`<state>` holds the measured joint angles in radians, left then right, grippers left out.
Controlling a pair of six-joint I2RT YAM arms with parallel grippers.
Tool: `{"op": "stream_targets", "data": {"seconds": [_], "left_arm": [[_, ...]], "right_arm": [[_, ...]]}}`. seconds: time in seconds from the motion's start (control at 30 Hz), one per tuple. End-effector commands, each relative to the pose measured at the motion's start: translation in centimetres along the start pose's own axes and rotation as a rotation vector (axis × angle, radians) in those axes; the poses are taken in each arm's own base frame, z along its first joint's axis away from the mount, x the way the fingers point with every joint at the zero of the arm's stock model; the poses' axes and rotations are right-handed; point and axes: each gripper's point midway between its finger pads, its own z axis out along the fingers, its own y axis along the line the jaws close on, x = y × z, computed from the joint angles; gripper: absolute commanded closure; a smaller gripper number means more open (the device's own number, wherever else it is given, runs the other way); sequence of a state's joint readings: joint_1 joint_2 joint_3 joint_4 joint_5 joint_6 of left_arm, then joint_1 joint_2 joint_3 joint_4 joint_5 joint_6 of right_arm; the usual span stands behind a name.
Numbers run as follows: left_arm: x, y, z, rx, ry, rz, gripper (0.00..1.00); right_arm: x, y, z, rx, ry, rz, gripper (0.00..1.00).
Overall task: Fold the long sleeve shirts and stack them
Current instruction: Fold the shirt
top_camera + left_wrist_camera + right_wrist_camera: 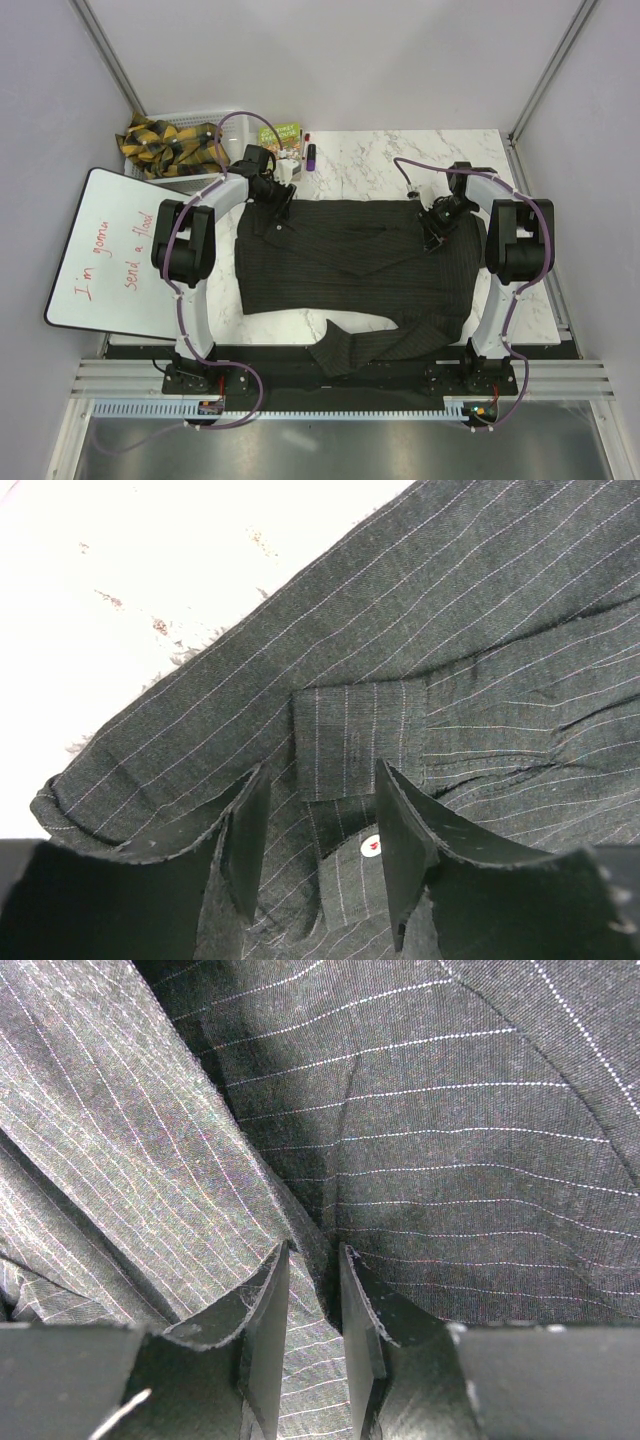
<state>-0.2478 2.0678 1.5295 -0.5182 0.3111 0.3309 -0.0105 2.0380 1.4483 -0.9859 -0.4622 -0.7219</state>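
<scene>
One long sleeve shirt (350,260), black-charcoal with fine stripes, lies partly folded across the marble table, and one sleeve (375,345) trails over the near edge. My left gripper (279,205) is open just above the shirt's back left corner. In the left wrist view its jaws (318,835) stand wide apart over a cuff-like tab (355,735) and a white button (371,846). My right gripper (436,228) is at the shirt's back right part. In the right wrist view it (315,1310) is open narrowly around a raised fold of the shirt (305,1250).
A white basket (175,145) with yellow-black cloth stands at the back left. A whiteboard (105,250) with red writing lies to the left. A small green box (282,135), a white cup (287,170) and markers (310,152) sit behind the shirt. Bare marble (400,160) lies behind it.
</scene>
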Motion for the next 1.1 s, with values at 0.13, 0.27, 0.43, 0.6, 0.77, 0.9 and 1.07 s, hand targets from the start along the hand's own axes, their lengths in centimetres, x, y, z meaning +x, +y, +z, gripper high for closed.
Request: {"op": "stream_targets", "data": {"seconds": [0.13, 0.27, 0.43, 0.6, 0.77, 0.9, 1.07], "left_arm": [[-1.5, -0.3, -0.3, 0.013, -0.033, 0.001, 0.58], [-1.4, -0.8, -0.2, 0.037, -0.027, -0.001, 0.61], [-1.0, -0.3, 0.3, 0.020, -0.004, -0.016, 0.50], [-0.7, -0.4, 0.8, 0.028, 0.004, -0.023, 0.52], [-0.7, -1.0, 0.6, 0.056, 0.004, -0.027, 0.62], [-1.9, -1.4, -0.8, 0.052, -0.035, -0.021, 0.78], [-3.4, -1.2, -3.2, 0.011, -0.084, -0.001, 0.97]], "right_arm": [[-0.4, -0.3, 0.1, 0.009, -0.001, -0.015, 0.67], [-0.3, -0.4, 0.2, 0.008, 0.004, -0.013, 0.67], [-0.3, -0.5, 0.1, 0.012, 0.004, -0.014, 0.67], [-0.4, -0.6, 0.0, 0.016, 0.003, -0.019, 0.67], [-0.3, -0.6, 0.2, 0.013, 0.009, -0.014, 0.68], [0.1, -0.5, 0.4, 0.009, 0.018, -0.011, 0.68], [0.3, -0.6, 0.5, 0.016, 0.024, -0.004, 0.69]]}}
